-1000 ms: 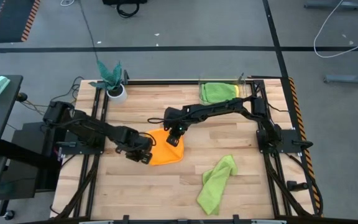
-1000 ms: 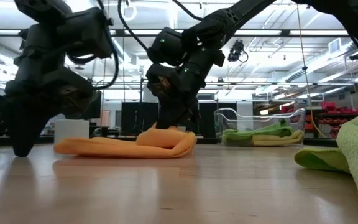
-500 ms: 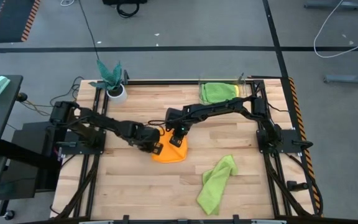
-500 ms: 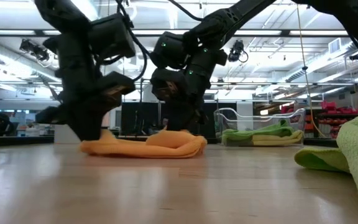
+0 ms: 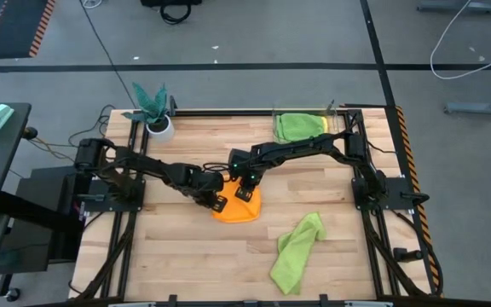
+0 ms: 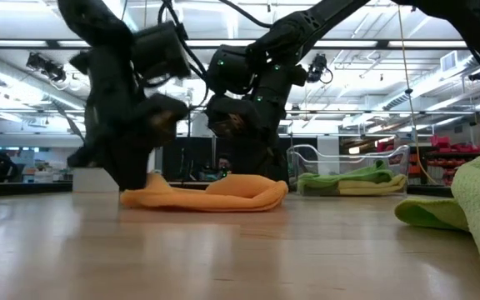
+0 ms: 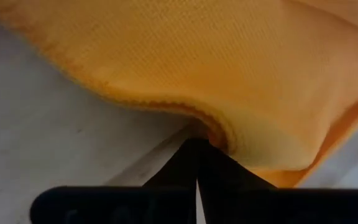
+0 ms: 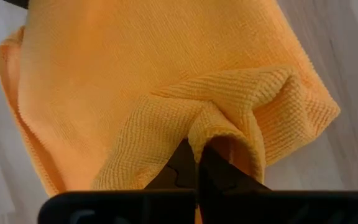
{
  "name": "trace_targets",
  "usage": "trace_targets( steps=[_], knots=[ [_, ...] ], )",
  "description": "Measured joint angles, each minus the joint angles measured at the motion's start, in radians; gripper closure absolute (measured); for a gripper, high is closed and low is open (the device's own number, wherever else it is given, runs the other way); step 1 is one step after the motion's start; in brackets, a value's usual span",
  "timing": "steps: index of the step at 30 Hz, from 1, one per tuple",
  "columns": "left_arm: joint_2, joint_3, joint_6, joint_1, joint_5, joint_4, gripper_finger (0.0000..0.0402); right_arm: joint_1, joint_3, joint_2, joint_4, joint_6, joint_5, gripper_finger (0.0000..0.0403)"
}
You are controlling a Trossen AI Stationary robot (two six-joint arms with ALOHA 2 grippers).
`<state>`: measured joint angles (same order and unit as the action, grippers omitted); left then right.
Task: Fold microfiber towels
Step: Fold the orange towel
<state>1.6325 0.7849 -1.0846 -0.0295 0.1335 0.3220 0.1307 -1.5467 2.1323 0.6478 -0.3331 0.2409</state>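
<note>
Grippers [image 5: 214, 199] [image 5: 244, 191] pinching orange towel [image 5: 237, 209]

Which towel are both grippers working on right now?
Look at the middle of the wooden table, where the two arms meet. The orange towel lies bunched there, pinched by the left gripper and right gripper. The loose green towel lies untouched nearer the front.

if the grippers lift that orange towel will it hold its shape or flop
Probably flop: the orange towel bunches into soft ridges where the right gripper pinches it. It likely weighs little, since the left gripper holds just an edge. Its fuzzy weave should resist slipping.
</note>
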Motion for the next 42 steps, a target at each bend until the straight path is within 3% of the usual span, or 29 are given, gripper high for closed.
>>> trace_targets(
  steps=[3,6,12,18,24,31,36,42],
  knots=[
    [-0.078,0.01,0.016,-0.004,-0.02,0.045,0.0382,-0.001,0.0,-0.006,0.0,-0.005,-0.003,0.0403],
    [-0.151,0.006,0.011,-0.011,-0.059,0.195,0.0385,-0.01,0.0,-0.029,-0.018,-0.019,-0.016,0.0403],
    [-0.356,0.008,-0.097,-0.052,-0.175,0.419,0.0396,-0.03,-0.002,-0.073,-0.108,-0.059,-0.019,0.0403],
    [-0.516,0.008,-0.213,-0.052,-0.286,0.53,0.0377,-0.04,-0.002,-0.069,-0.209,-0.084,0.036,0.0403],
    [-0.53,0.008,-0.229,-0.046,-0.301,0.537,0.0396,-0.04,-0.001,-0.048,-0.254,-0.116,0.07,0.0403],
    [-0.5,0.008,-0.225,-0.02,-0.306,0.514,0.0376,-0.057,-0.002,-0.014,-0.317,-0.118,0.122,0.0403],
    [-0.493,0.008,-0.209,-0.006,-0.316,0.458,0.0383,-0.064,-0.002,0.001,-0.308,-0.109,0.142,0.0402],
    [-0.492,0.008,-0.188,-0.006,-0.34,0.386,0.0394,-0.063,0.0,0.002,-0.327,-0.086,0.182,0.0374]
  ],
)
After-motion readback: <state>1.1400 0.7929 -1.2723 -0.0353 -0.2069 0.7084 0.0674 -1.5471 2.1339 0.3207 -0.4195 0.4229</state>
